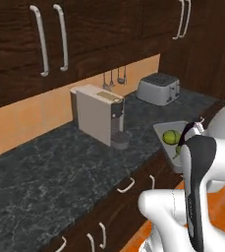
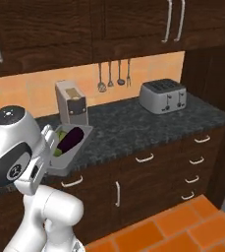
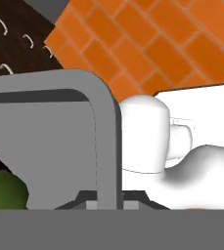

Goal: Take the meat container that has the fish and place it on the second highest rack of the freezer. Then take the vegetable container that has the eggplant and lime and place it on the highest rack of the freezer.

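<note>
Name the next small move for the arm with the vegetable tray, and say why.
Probably hold the grey container steady as it is while the base turns and drives away from the counter. The gripper seems shut on its rim, with the eggplant and lime inside, and the tray is already held in the air by the counter edge, so keeping it steady while swinging away guards against catching.

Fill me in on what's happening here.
The robot arm is working at a grey tray held in the air near the front edge of the dark stone counter. The tray holds a purple eggplant and a yellow-green lime. In the hand view the claw sits right at the tray's rim, with the rim clamped between its tips. A coffee machine and a toaster stand further back on the counter.
</note>
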{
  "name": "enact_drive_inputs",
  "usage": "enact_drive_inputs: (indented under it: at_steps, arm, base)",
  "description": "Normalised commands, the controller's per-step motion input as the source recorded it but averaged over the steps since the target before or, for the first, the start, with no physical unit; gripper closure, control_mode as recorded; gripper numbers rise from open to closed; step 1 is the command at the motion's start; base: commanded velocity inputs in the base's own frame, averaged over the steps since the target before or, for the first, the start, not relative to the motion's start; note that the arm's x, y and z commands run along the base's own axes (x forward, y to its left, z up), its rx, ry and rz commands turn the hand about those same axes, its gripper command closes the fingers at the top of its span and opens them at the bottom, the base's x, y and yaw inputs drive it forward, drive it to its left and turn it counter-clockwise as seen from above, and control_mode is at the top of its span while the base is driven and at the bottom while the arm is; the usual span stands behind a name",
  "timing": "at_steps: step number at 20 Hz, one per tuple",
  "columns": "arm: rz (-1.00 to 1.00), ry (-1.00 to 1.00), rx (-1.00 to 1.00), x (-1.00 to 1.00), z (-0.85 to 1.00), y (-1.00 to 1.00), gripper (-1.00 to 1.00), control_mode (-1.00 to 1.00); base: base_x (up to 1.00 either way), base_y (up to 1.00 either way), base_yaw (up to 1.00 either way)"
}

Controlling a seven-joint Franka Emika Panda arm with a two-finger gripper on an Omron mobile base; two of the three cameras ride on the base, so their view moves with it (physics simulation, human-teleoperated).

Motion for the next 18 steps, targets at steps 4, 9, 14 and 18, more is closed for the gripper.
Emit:
enact_drive_inputs:
  at_steps: [4, 9, 14, 18]
  arm:
    - [0.00, 0.00, 0.00, 0.00, 0.00, 0.00, 1.00, 1.00]
    - [0.00, 0.00, 0.00, 0.00, 0.00, 0.00, 1.00, 1.00]
    - [0.00, 0.00, 0.00, 0.00, 0.00, 0.00, 1.00, 1.00]
    - [0.00, 0.00, 0.00, 0.00, 0.00, 0.00, 1.00, 1.00]
  base:
    - [0.14, -0.50, -0.75]
    - [0.08, -0.60, -0.75]
    - [0.00, -0.64, -0.80]
    - [0.16, -0.55, -0.78]
